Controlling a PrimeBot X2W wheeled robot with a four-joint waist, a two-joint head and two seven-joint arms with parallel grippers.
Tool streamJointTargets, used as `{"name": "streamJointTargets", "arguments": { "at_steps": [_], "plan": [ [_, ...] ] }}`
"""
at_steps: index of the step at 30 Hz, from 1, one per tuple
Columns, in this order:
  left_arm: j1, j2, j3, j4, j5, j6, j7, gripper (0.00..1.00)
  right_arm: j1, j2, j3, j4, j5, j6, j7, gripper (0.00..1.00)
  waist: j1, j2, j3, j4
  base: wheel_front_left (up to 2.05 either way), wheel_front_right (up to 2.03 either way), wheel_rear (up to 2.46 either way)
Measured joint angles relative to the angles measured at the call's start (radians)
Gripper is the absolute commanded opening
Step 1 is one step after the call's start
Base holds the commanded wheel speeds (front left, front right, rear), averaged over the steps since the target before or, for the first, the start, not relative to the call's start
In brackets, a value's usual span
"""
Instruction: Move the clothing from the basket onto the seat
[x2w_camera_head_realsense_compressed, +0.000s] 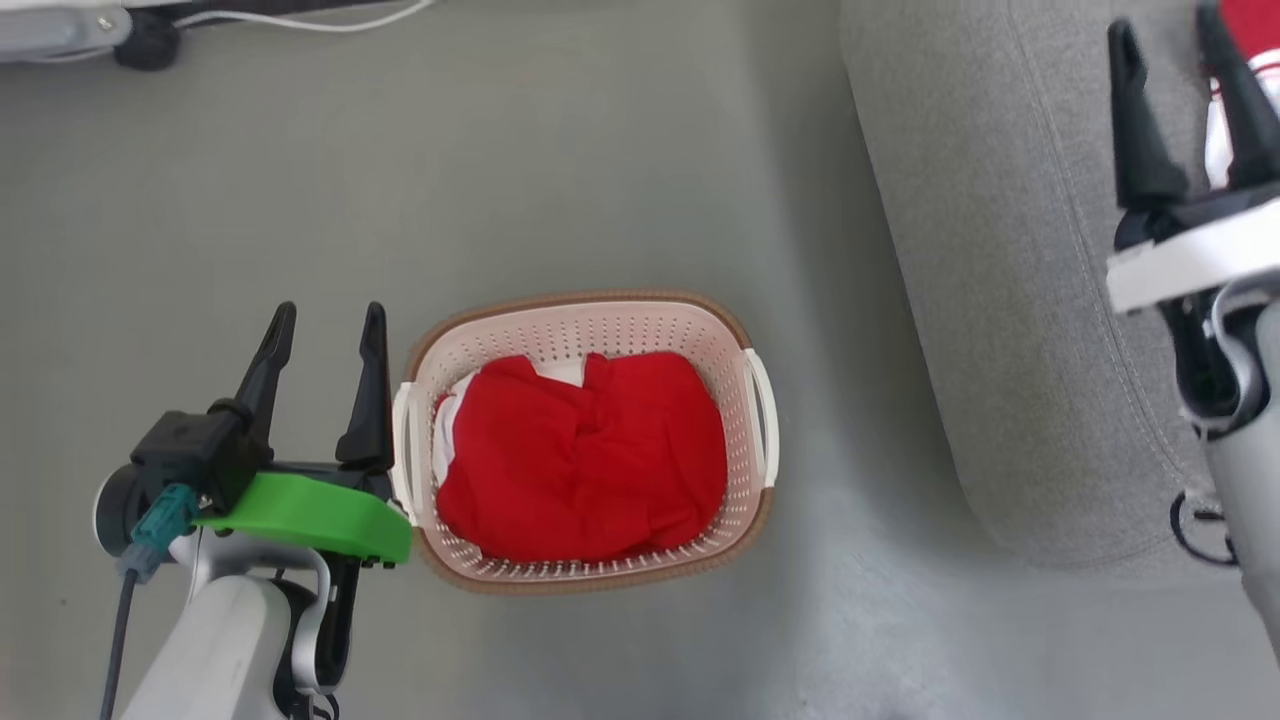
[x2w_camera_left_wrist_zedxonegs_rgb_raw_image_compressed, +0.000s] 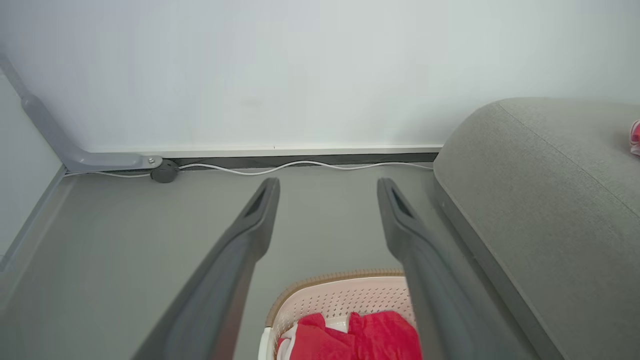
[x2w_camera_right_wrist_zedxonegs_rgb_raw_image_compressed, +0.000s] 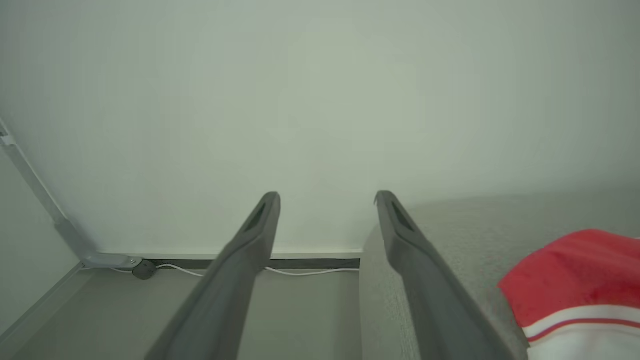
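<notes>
L gripper (x2w_camera_head_realsense_compressed: 330, 315) is nearest, low on the robot's left: fingers spread wide, nothing btwn them, a green bracket (x2w_camera_head_realsense_compressed: 310, 515) just behind their base. Its right-hand finger (x2w_camera_head_realsense_compressed: 370, 390) sits right beside the basket's left handle; touching or not, can't tell.

The basket (x2w_camera_head_realsense_compressed: 590, 300) stands directly right of that gripper on the floor (x2w_camera_head_realsense_compressed: 400, 150). It has cream perforated walls w/ a brown rim and a white handle on each short side. The clothing (x2w_camera_head_realsense_compressed: 590, 455) lies inside, bright red and crumpled, covering most of the bottom. A bit of white shows at the end nearest the L gripper and along the far edge. In the left wrist view the basket's far end and the red heap show low btwn the two fingers, below the tips.

Further off is the seat (x2w_camera_head_realsense_compressed: 1000, 250) — a light-grey sofa w/ a rounded edge, well right of the L gripper, beyond the basket w/ a strip of floor btwn. R gripper (x2w_camera_head_realsense_compressed: 1165, 25) is up over the seat, fingers apart, holding nothing. To its right on the cushion lies a second garment (x2w_camera_right_wrist_zedxonegs_rgb_raw_image_compressed: 575, 270), red w/ a white panel and red stripe trim. In the right wrist view it lies clear of the fingers.

Farthest, ahead of both sets of fingertips — a white wall (x2w_camera_left_wrist_zedxonegs_rgb_raw_image_compressed: 300, 75), w/ a white cable (x2w_camera_left_wrist_zedxonegs_rgb_raw_image_compressed: 300, 164) running along its base.
</notes>
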Motion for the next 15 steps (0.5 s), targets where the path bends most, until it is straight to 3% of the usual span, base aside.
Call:
{"name": "streamJointTargets", "arguments": {
  "at_steps": [8,15],
  "plan": [
    [0.058,-0.027,0.003,0.101,-0.004,0.0,-0.028,1.0,0.185,0.043,0.021,-0.036,-0.034,-0.003,0.0,1.0,0.0,0.0,-0.092,0.034,0.0,0.0,0.0],
    [0.109,-0.032,0.006,0.151,-0.029,-0.003,-0.038,1.0,0.327,0.078,0.043,-0.049,-0.066,-0.03,0.0,1.0,0.0,0.0,-0.185,0.067,0.0,0.0,0.0]
  ]
}}
